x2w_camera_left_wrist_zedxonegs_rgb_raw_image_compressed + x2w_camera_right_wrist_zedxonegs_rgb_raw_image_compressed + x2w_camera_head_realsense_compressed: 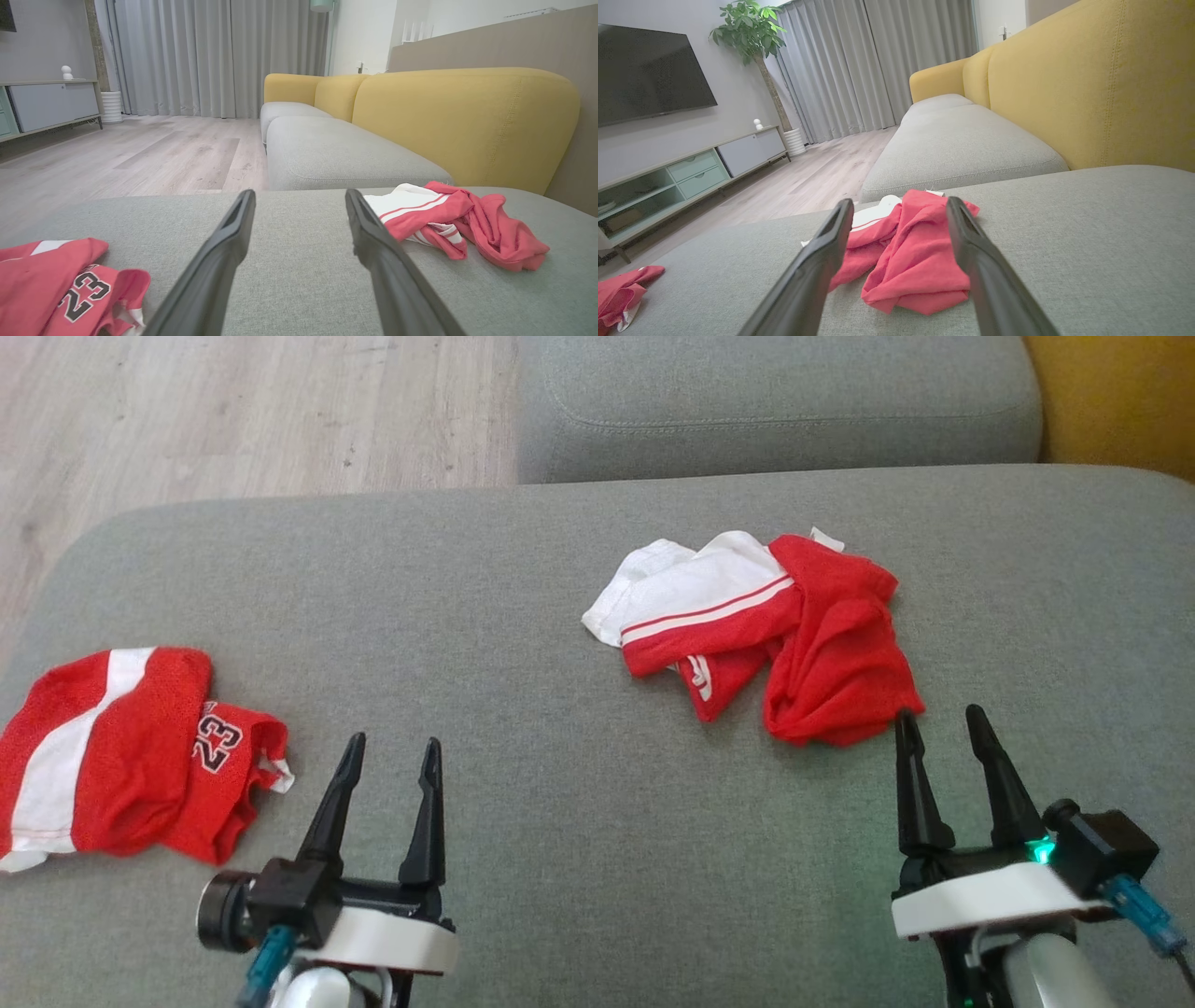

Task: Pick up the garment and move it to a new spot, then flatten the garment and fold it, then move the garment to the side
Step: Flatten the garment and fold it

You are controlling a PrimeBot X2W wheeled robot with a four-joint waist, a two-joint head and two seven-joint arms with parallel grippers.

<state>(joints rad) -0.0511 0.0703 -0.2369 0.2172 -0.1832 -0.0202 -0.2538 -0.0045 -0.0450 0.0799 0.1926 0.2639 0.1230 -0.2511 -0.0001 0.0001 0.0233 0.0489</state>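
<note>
Garment: crumpled red-and-white heap on grey cushion, right of centre.
Right gripper: fingers spread, empty, just short of its near red edge.
Left gripper: fingers spread, empty, well apart.
Pick-up: pinch a raised fold, avoid cushion fabric.

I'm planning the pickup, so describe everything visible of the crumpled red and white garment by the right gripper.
The garment is a crumpled heap of red cloth with a white panel crossed by thin red stripes, seemingly light sports mesh. It lies bunched and folded over itself on the grey sofa cushion, white part toward the robot's left, red toward its right. Nothing grips it: the open right gripper sits at its near red edge; whether a fingertip touches it cannot be told.
</note>
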